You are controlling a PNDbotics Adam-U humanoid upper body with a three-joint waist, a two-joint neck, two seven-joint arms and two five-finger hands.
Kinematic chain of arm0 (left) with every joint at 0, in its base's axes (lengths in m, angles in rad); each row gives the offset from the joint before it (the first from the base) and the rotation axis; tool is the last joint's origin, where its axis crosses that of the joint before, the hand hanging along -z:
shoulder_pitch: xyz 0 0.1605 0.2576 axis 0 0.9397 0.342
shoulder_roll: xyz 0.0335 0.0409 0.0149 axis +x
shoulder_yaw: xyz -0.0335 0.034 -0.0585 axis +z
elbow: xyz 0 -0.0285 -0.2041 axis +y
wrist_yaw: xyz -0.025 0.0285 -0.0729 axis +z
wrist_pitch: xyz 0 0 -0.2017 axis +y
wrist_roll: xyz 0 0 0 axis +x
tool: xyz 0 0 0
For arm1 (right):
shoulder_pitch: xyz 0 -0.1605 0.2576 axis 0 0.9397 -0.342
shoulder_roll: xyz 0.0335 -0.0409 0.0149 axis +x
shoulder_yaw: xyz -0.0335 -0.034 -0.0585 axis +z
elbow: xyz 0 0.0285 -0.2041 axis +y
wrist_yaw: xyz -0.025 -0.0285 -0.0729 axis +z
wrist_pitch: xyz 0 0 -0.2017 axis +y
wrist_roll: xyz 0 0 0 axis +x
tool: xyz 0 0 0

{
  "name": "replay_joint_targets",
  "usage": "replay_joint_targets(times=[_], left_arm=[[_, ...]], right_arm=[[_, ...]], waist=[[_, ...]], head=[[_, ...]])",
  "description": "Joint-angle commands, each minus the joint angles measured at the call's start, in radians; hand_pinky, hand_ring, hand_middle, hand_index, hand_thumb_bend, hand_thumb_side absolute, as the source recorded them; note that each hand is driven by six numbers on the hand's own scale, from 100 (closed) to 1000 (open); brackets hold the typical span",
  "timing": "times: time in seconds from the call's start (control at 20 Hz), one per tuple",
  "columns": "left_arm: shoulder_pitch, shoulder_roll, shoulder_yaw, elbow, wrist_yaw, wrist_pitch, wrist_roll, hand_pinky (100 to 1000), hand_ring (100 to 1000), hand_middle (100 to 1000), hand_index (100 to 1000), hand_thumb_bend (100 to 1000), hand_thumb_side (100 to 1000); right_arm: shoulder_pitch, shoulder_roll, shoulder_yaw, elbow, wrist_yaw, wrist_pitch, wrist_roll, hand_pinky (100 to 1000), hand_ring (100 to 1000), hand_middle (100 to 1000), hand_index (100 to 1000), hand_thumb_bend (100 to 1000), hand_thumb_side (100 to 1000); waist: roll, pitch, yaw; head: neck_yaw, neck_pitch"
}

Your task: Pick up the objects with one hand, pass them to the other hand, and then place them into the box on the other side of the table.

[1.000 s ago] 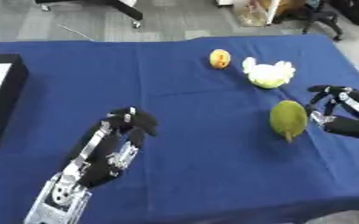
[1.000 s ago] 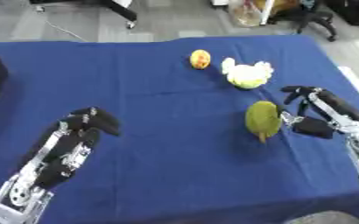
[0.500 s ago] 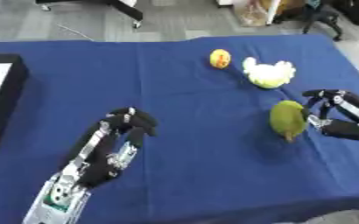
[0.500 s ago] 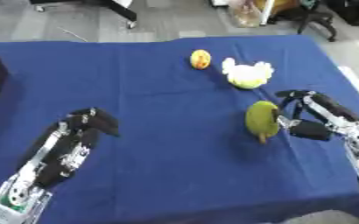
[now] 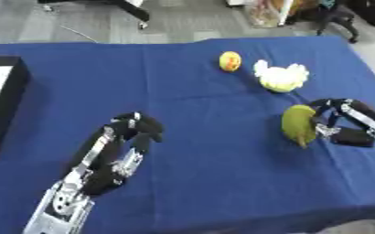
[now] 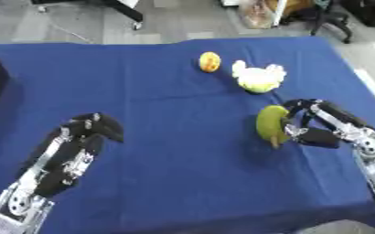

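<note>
Green mango-shaped fruit [image 6: 270, 124] lies on the blue tablecloth [image 5: 199, 151] at about 3 o'clock of the table, long axis running roughly 12 to 6. Right hand [image 6: 318, 130] comes in from the 4 o'clock side and sits just at the fruit's 3 o'clock flank; fingers [image 6: 296, 109] curl over toward the fruit's upper end and the thumb part is low beside its lower end, so the fruit sits at the mouth of the curled fingers. Touching looks likely at the fingertips, cannot tell if the fruit is actually clamped; it rests on the cloth, not lifted. Left hand [image 5: 115, 153] lies at about 7 o'clock, forearm running in from the bottom left corner, fingers bent at the tips and holding nothing, well apart from every fruit. 2 more items further back: small orange-yellow round fruit [image 5: 230, 61] at about 1 o'clock, and a pale yellow-green leafy item with white lobes [image 5: 281, 77] just to its right, near but not touching it, both well apart from the right hand. Black-walled box with white inside [image 5: 4, 100] at the table's 9 o'clock edge. Beyond the far table edge, grey floor [image 5: 87, 23], a black stand leg with wheels [image 5: 135, 9] and chair legs [image 5: 339, 20] at the top right.
</note>
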Motion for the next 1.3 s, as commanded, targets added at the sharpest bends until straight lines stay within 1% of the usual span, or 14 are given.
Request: replay_joint_targets(times=[0.05,0.3,0.4,0.6,1.0,1.15,1.3], left_arm=[[-0.008,0.005,0.008,-0.012,-0.002,-0.002,0.002,761,586,618,621,100,630],[-0.008,0.005,0.008,-0.013,-0.002,-0.002,0.003,761,586,618,621,100,631],[-0.008,0.005,0.008,-0.013,-0.002,-0.002,0.003,761,586,618,621,100,631],[-0.008,0.005,0.008,-0.013,-0.003,-0.002,0.002,761,585,617,621,100,632],[-0.008,0.005,0.008,-0.014,-0.003,-0.001,0.003,761,585,616,622,100,632],[-0.008,0.005,0.008,-0.014,-0.003,-0.001,0.004,761,584,616,622,100,632],[-0.008,0.004,0.008,-0.014,-0.004,-0.001,0.004,761,584,616,622,100,633]], right_arm=[[-0.016,-0.027,0.002,0.003,0.015,-0.005,0.015,750,515,681,900,109,602],[-0.028,-0.022,0.011,0.014,0.022,-0.013,0.033,751,527,683,893,122,574],[-0.031,-0.021,0.013,0.017,0.027,-0.016,0.040,752,531,683,888,117,537],[-0.037,-0.020,0.016,0.017,0.048,-0.023,0.055,753,537,664,871,103,430],[-0.046,-0.017,0.017,0.012,0.108,-0.026,0.054,750,529,576,811,100,206],[-0.049,-0.015,0.018,0.014,0.136,-0.019,0.046,746,516,539,776,118,107],[-0.053,-0.013,0.018,0.016,0.173,-0.009,0.027,739,491,494,715,124,100]], waist=[[0.000,-0.012,0.001],[0.001,-0.012,0.002],[0.001,-0.012,0.002],[0.002,-0.011,0.001],[0.002,-0.011,0.001],[0.002,-0.011,0.002],[0.003,-0.011,0.002]], head=[[-0.005,0.005],[-0.006,0.005],[-0.006,0.005],[-0.007,0.005],[-0.009,0.005],[-0.010,0.005],[-0.010,0.005]])
